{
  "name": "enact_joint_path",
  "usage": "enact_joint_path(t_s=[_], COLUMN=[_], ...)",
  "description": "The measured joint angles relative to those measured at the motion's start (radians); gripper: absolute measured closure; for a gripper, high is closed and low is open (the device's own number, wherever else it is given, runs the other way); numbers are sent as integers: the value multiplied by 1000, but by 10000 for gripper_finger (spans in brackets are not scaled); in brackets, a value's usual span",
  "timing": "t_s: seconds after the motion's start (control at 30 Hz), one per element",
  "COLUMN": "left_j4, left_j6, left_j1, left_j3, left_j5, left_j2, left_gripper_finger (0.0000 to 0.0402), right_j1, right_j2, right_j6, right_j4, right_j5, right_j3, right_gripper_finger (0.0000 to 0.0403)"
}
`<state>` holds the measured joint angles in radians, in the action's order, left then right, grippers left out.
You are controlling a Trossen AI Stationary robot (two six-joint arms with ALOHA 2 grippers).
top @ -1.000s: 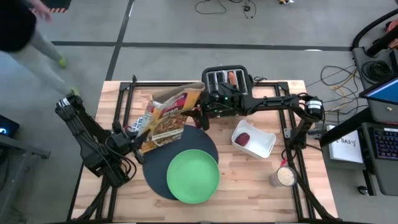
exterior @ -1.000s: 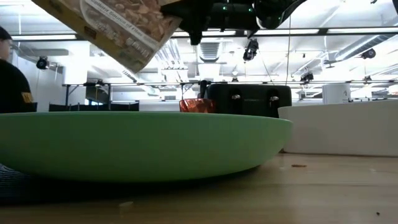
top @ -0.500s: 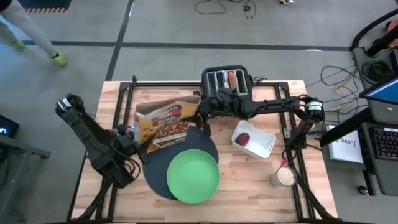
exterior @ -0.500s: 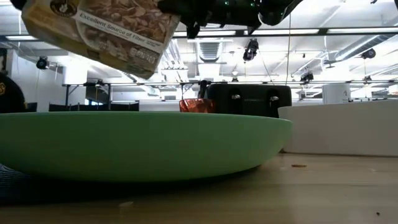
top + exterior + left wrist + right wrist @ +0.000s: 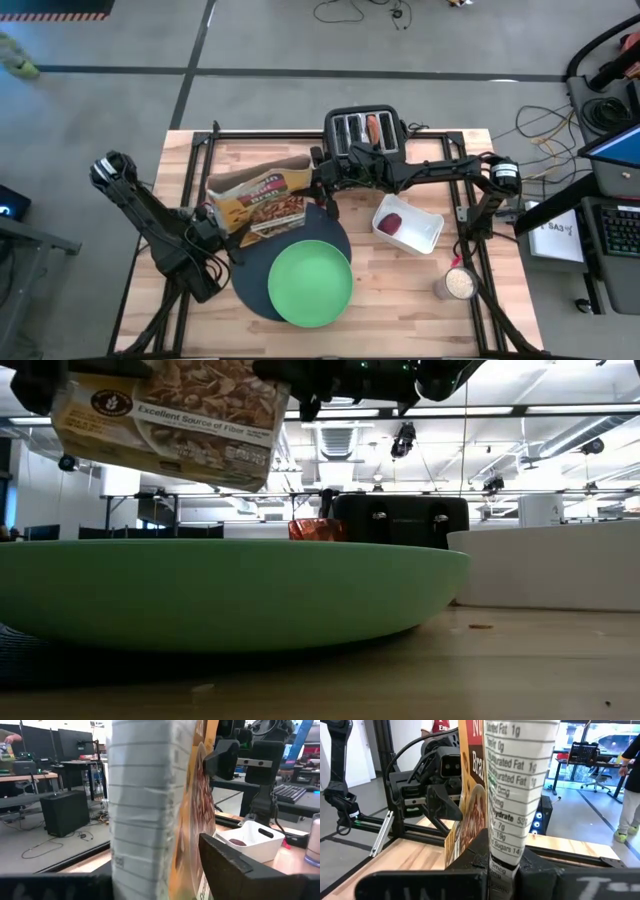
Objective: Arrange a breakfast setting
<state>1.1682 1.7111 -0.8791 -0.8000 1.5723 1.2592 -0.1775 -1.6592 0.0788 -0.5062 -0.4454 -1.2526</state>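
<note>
A cereal box (image 5: 262,198) hangs above the table between my two arms, lying almost level over the far left edge of the round black mat (image 5: 250,290). My left gripper (image 5: 218,215) is at the box's left end. My right gripper (image 5: 318,185) is shut on its right end. A lime-green plate (image 5: 310,283) rests flat on the mat and fills the low view (image 5: 230,590). A dark-red food lump (image 5: 393,222) lies in a white tray (image 5: 425,232). My left gripper has the box's left side (image 5: 150,860) between its two fingers, one finger (image 5: 230,865) lying against the printed front face. It comes level from the table's left. The box fills the gap and is clear of the table. My right gripper pinches the box's right side, where the narrow nutrition panel (image 5: 502,855) is squeezed flat. It comes level from the table's right. The box juts out from the fingers toward my left arm.
A black four-slot toaster (image 5: 365,135) stands at the far edge behind my right arm, with an orange-brown piece in one slot. A small jar of pale grains (image 5: 458,283) stands near the right edge. Bare wood lies in front of the tray.
The cereal box has tipped from a steep slant to almost level: its left end has come down and swung toward the table's left, while its right end stayed at my right gripper. My left gripper has come down; my right gripper has hardly shifted.
</note>
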Motion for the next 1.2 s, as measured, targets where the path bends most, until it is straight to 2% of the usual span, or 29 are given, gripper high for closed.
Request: enact_joint_path(t_s=[0.17, 0.47, 0.6, 0.83, 0.97, 1.13, 1.2], left_j4=[-80, -132, -183, -200, -204, -207, -208], left_j6=[4, -62, -140, -157, -145, -140, -140], left_j1=[0, 45, 83, 102, 102, 102, 102], left_j3=[9, 10, 11, 11, 11, 11, 11], left_j5=[-33, -49, -49, -39, -36, -21, -15], left_j2=[2, 6, 29, 96, 120, 135, 136], left_gripper_finger=[263, 169, 165, 222, 283, 380, 392], right_j1=[4, 13, 17, 16, 16, 16, 16], right_j2=[0, -4, -4, -4, -4, -4, -4], right_j6=[1, 14, 24, 28, 31, 35, 38], right_j4=[-2, -9, -15, -13, -11, -9, -9], right_j5=[0, 7, 8, 4, 5, 12, 12], right_j3=[0, 0, 0, 0, 0, 0, 0], right_gripper_finger=[394, 394, 394, 394, 394, 394, 394])
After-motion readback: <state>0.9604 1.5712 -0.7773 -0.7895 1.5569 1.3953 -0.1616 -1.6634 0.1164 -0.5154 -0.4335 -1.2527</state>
